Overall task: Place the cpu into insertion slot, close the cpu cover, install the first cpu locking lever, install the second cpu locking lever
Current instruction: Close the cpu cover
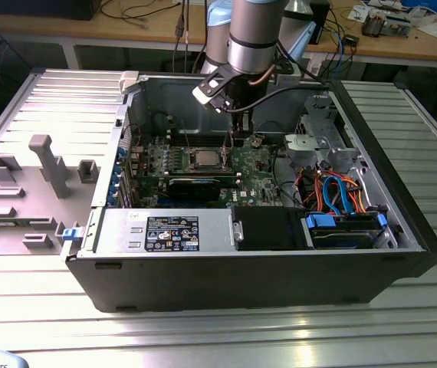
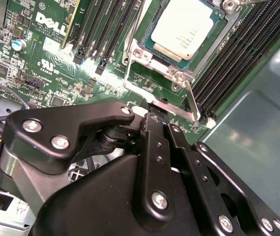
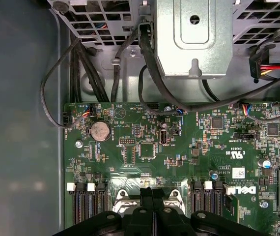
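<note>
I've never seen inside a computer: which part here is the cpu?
Look into the open case, at the green board inside. Near its middle lies the cpu: a flat silver-grey square framed by a metal cover, unlike the long black slots beside it.

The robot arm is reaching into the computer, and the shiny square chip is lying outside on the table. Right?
Not quite. The arm does reach into the computer, but the chip sits in its metal frame on the green board, as the second wrist view shows.
</note>
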